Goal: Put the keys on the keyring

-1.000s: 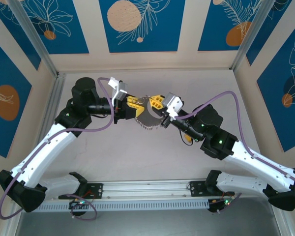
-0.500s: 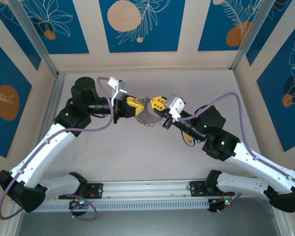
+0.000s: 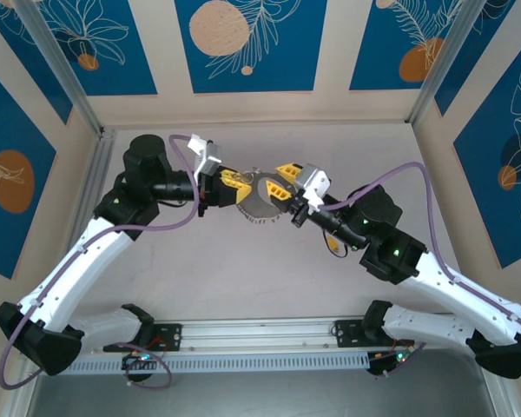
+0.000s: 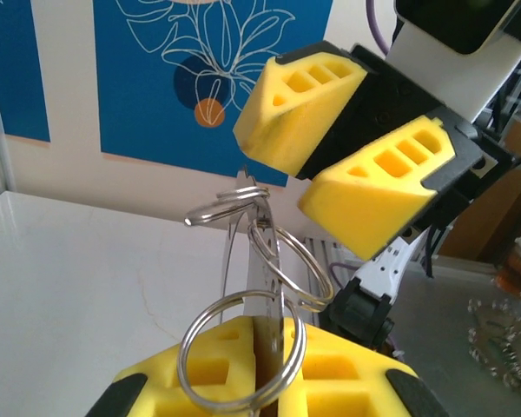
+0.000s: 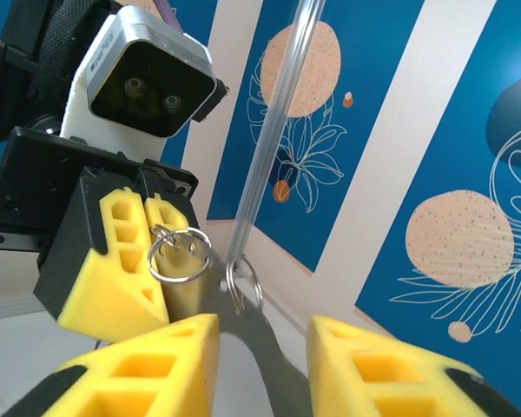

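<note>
Over table [image 3: 243, 287], right claw [image 3: 280, 181] newly agape.

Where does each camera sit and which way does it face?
Top external: above, behind the bases, looking down at the table; both arms show.
Left wrist: on the left arm, facing the right gripper over its own left gripper, shut on the keyring.
Right wrist: on the right arm, facing the left gripper past its own open fingers.
Wrist views share the keyring.

This is a robot test cell in a lab: a white tabletop [image 3: 243, 287] fenced by aluminium posts [image 3: 56, 65], blue flower-print wall panels [image 3: 247, 43], and an aluminium mounting rail [image 3: 260, 333] along the near edge.
</note>
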Tool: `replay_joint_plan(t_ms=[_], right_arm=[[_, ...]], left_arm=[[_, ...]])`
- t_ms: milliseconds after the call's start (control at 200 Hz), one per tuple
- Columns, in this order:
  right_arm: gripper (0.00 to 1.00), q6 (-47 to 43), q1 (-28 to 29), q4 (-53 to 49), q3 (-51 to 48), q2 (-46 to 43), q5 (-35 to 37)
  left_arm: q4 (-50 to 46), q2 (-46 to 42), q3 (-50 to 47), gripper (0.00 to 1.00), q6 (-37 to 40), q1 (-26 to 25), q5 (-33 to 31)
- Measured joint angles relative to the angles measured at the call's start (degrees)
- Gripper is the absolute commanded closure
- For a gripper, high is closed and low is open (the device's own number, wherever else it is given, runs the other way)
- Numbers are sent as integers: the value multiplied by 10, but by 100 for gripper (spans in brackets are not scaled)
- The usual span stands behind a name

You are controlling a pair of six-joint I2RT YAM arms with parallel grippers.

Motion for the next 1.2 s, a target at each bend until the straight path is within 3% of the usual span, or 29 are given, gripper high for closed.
replay_joint_plan(t_ms=[285, 660, 1200], right_arm=[[52, 10, -22, -2, -45, -72, -60], [54, 26, -38, -37, -115, -147, -87], [59, 47, -63, -31, -129, -97, -90]], left_arm=[[133, -1, -5, 100, -124, 49, 48], [283, -1, -19, 100, -263, 70, 92], [321, -1, -20, 100, -299, 71, 99]])
